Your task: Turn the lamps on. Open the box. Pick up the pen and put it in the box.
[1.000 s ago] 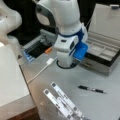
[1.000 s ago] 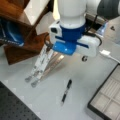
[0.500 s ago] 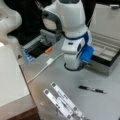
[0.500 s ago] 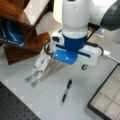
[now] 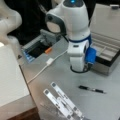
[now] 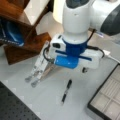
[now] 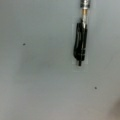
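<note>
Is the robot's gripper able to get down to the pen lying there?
Probably yes. The pen lies alone on bare table, with the white strips well aside, and the wrist view shows it with nothing over it. The gripper's fingers don't show.

Arm (image 5: 72,27): white, blue band at the wrist, standing near-vertical and pointing down over the surface in both front views. End effector (image 6: 85,70): low under the wrist, its fingers barely showing in a front view; absent from the wrist view.
</note>
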Robot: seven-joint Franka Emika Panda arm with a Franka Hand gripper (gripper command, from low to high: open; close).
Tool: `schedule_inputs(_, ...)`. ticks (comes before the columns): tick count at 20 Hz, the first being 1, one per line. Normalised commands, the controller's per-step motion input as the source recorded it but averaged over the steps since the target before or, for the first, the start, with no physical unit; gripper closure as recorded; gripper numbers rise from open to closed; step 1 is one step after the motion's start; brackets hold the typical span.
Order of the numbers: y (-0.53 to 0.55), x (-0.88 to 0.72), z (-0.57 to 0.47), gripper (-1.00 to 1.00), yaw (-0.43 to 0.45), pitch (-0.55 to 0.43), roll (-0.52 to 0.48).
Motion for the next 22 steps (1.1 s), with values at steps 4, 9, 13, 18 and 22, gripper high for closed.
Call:
schedule_inputs(4, 0.00, 0.34, 0.00, -1.00, 0.252, 0.068, -0.119)
schedule_inputs(9, -0.04, 0.31, 0.06, -1.00, 0.250, 0.072, -0.155)
schedule_inputs(13, -0.08, 0.34, 0.05, -1.00, 0.368, 0.188, -0.225)
schedule_inputs(18, -0.11, 0.41, 0.09, -1.00, 0.423, 0.236, -0.209)
schedule_inputs(22, -0.10, 0.43, 0.07, -1.00, 0.340, 0.198, -0.148)
